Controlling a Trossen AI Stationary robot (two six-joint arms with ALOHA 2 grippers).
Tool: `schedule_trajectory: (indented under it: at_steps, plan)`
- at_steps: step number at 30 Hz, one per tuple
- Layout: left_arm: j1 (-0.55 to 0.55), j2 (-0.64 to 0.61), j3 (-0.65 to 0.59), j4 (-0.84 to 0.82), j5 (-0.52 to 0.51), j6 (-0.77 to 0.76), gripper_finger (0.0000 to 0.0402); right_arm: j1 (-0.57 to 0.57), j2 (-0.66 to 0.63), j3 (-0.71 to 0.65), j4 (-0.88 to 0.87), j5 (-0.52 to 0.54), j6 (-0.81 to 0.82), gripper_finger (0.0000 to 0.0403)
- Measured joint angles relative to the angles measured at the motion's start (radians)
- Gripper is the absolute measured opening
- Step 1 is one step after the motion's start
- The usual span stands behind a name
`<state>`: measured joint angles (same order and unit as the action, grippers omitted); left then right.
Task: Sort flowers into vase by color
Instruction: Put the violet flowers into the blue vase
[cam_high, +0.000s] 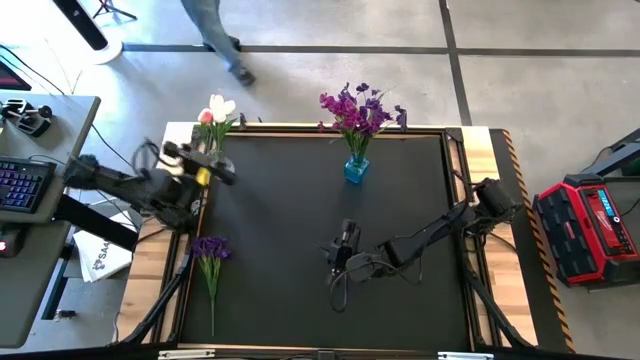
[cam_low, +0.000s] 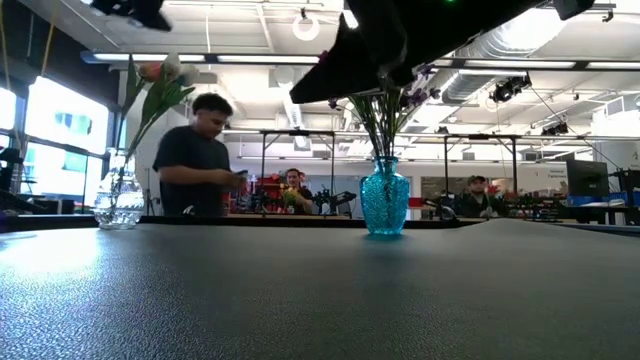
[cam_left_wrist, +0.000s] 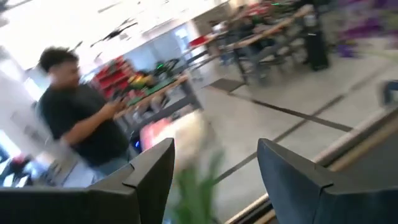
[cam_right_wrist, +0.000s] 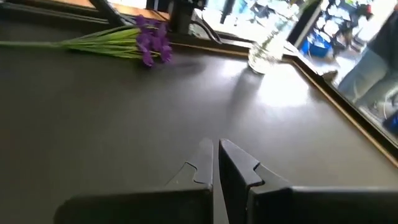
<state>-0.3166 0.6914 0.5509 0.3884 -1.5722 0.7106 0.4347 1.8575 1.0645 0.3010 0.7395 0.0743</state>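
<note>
My left hand (cam_high: 212, 165) hangs open and empty by the clear vase (cam_high: 215, 160) of tulips (cam_high: 217, 110); purple flowers (cam_high: 355, 108) fill the blue vase (cam_high: 356, 168). One purple bunch (cam_high: 210, 248), seemingly the last, lies on the table (cam_high: 300, 220); right hand (cam_high: 345, 238) rests shut.

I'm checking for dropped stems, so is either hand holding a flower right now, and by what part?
Nothing is held. The left hand is open by the clear vase with the tulips; the right hand is shut and empty.

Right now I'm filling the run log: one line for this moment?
left gripper: open at clear vase with tulips | right gripper: shut, mid-table | purple flowers: lying loose | blue vase: purple blooms
</note>
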Motion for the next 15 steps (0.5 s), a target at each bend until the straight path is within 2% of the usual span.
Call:
schedule_trajectory:
  at_steps: [7,11,15]
  plan:
    - [-0.186,0.367,0.186,0.010,0.002,-0.062,0.0202,0.005,-0.113,0.000,-0.279,0.018,0.256,0.0025]
    - [-0.288,0.511,0.290,0.009,0.004,-0.143,0.0200,0.010,-0.163,0.000,-0.483,0.009,0.424,0.0069]
    - [-0.383,0.586,0.383,0.014,0.021,-0.240,0.0200,0.008,-0.181,0.000,-0.681,0.008,0.549,0.0129]
